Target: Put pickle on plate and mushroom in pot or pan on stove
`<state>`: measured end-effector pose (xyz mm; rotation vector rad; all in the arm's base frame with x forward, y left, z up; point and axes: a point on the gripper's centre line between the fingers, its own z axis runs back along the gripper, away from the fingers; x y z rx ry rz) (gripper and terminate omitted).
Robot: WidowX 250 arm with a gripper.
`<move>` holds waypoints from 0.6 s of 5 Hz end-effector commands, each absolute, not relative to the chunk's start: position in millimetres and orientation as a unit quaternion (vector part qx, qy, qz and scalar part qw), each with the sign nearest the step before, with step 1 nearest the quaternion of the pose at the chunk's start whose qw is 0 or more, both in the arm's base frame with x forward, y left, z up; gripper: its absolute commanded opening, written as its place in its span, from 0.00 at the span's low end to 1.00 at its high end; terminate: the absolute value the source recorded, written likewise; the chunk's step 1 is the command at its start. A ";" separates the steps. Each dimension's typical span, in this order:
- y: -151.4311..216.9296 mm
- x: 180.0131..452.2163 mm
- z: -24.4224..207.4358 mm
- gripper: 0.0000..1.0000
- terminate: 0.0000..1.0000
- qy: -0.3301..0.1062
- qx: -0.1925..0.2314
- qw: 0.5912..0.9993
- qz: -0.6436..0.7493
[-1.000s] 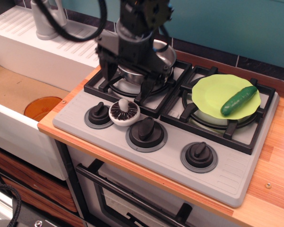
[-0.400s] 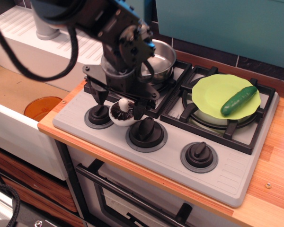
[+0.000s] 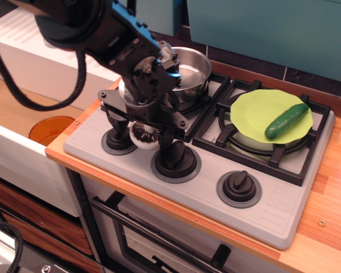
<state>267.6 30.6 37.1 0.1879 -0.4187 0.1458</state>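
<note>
The grey stove (image 3: 273,216) sits on a wooden counter (image 3: 329,227). The pickle (image 3: 286,120) lies on the green plate (image 3: 256,111); the steel pan (image 3: 187,71) occupies the left burner. The gripper (image 3: 141,135), lowered, has its fingers spread around the mushroom (image 3: 143,134), not visibly clamped.

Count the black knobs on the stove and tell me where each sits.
3, in a row along the stove's front: the left knob beside the hand, the middle knob partly behind its finger, the right knob clear.
</note>
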 end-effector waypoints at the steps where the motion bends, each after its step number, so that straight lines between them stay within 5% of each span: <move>1: 25.1 281.2 36.8 1.00 0.00 -0.226 0.095 0.967 0.071; 3: 23.1 282.6 36.6 1.00 0.00 -0.225 0.094 0.967 0.076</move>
